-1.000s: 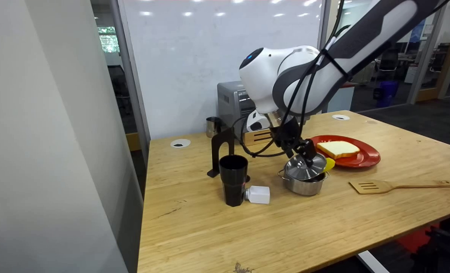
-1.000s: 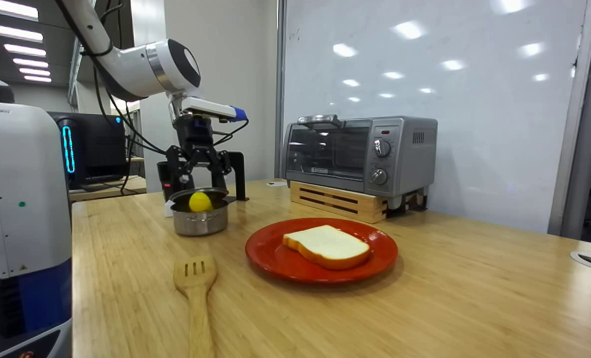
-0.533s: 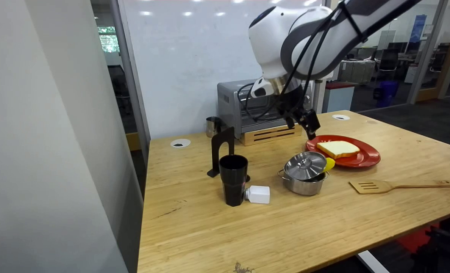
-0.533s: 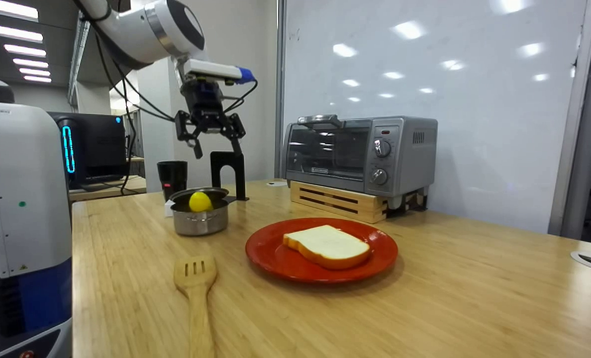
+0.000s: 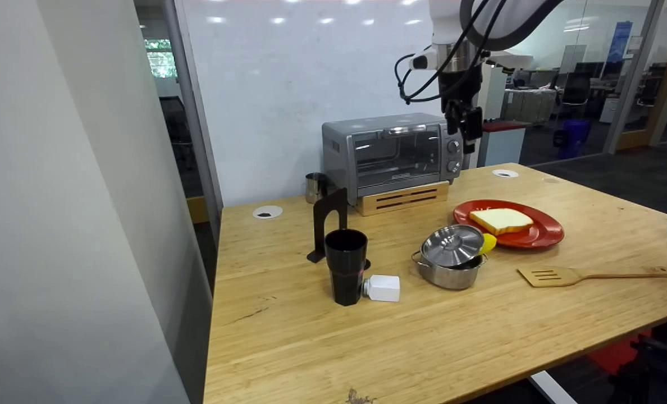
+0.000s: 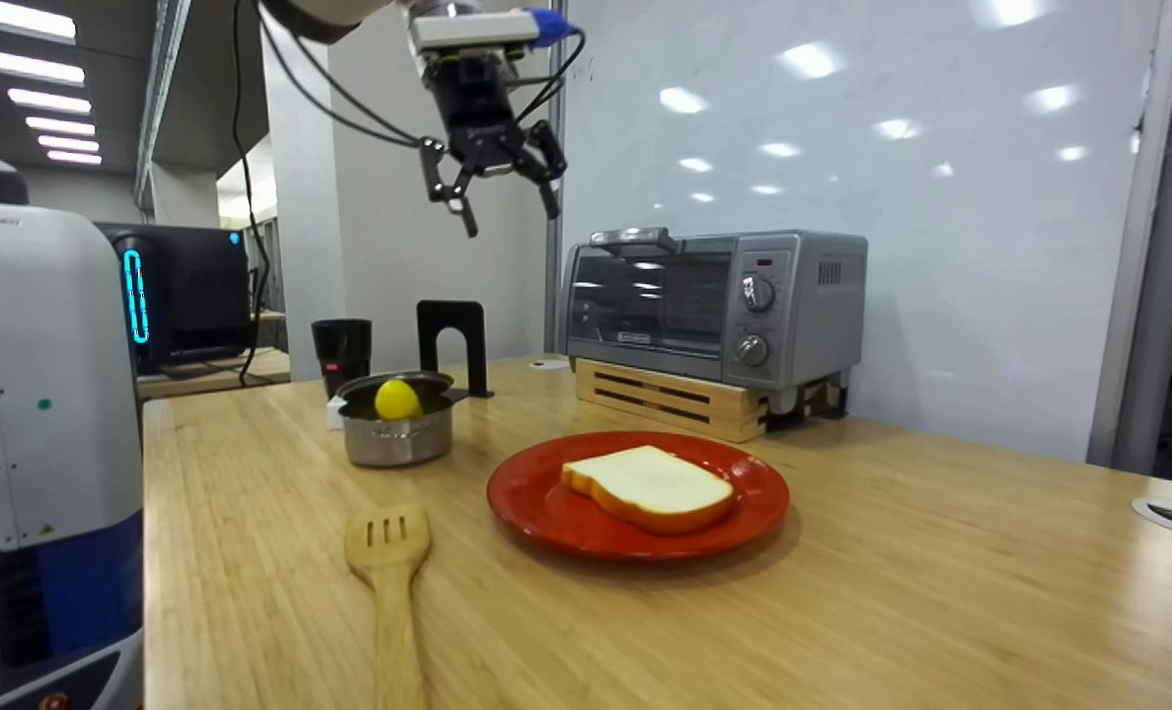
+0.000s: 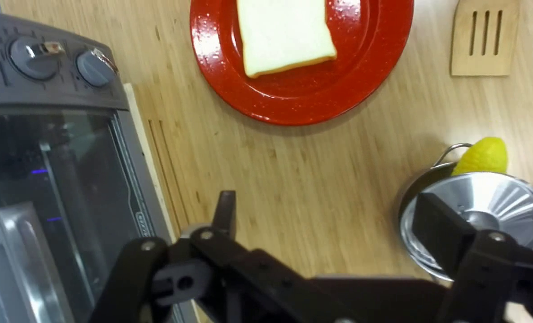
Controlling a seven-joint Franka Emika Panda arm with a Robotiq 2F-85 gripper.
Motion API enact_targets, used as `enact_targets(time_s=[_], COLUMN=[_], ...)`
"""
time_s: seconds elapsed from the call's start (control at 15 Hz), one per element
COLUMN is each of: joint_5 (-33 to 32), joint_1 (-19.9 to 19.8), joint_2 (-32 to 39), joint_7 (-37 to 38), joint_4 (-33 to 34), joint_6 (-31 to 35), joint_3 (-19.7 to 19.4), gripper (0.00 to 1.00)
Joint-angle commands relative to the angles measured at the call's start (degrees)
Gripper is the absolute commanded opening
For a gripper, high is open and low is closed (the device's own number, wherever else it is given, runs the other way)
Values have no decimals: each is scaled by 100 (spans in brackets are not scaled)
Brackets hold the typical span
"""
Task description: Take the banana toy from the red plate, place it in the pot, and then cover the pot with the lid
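Banana toy (image 7: 484, 157) sits in the steel pot (image 5: 451, 278), long axis sloping out toward the slotted wooden spatula (image 5: 569, 275); lid (image 5: 453, 246) tilted over it. Both lie below my pincer (image 6: 511, 217), rightward in wrist view. Pincer spread wide, holding nothing. I judge: lay toy flatter, reseat lid.

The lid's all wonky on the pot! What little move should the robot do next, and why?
I'd probably lower the fingers toward the lid, ready to lift it. They are open and empty, the lid is tilted, and the yellow toy pokes out over the rim of the pot, so it likely blocks a flat fit.
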Motion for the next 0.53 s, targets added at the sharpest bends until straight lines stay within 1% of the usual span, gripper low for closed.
enact_targets(time_s=[0.0, 0.2, 0.47], joint_5=[611, 1211, 1864], joint_1=[-383, -626, -780], joint_2=[-44, -51, -76], joint_7=[110, 249, 793], joint_4=[-190, -250, -389], joint_6=[593, 855, 1267], joint_3=[-307, -543, -692], gripper=[100, 100, 100])
